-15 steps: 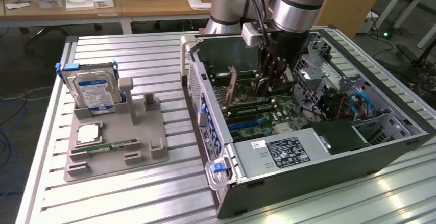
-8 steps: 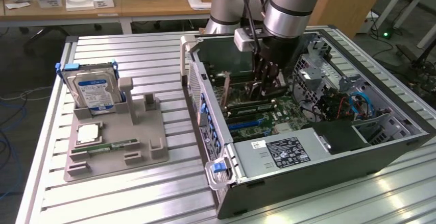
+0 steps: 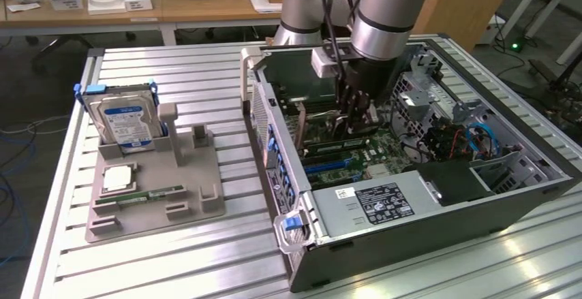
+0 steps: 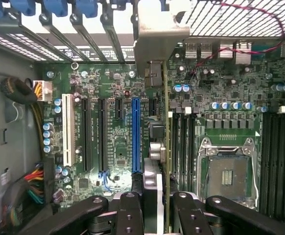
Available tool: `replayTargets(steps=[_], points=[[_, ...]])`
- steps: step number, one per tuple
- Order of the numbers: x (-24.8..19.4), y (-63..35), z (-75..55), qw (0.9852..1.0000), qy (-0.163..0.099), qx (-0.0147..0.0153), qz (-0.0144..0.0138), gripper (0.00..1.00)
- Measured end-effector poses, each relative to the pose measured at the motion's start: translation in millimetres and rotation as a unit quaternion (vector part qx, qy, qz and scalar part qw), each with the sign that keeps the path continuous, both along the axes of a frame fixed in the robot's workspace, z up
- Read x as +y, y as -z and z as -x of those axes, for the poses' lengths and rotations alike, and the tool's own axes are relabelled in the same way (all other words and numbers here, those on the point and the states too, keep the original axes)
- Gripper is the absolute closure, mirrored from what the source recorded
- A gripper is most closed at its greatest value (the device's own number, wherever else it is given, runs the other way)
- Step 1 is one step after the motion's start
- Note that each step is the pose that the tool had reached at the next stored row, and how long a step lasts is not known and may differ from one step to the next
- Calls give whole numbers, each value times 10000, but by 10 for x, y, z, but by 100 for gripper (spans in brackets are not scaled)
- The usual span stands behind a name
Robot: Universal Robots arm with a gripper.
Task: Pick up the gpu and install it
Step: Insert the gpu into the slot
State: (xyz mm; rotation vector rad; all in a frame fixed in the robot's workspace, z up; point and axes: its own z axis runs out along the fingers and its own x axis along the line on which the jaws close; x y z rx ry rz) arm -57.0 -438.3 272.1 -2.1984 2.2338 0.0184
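The claw (image 4: 158, 208) pinches the gpu (image 4: 165, 127) on edge inside the open case (image 3: 409, 244), on the exterior view's right, likely so its connector edge faces the motherboard (image 4: 108, 78). Its bracket (image 4: 157, 34) meets the rear slot wall, and the card hangs just beside the blue slot (image 4: 136, 134).

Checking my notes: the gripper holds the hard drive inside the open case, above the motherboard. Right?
No: the gripper holds the gpu, not the hard drive, inside the open case above the motherboard, as the wrist view shows.
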Motion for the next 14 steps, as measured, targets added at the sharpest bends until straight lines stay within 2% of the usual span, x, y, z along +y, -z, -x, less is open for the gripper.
replayTargets(steps=[3,9,14], points=[[-6,44,1,10000,-1,1,1,72],[-84,73,1,10000,4,0,0,72],[-85,113,25,9999,114,0,0,72]])
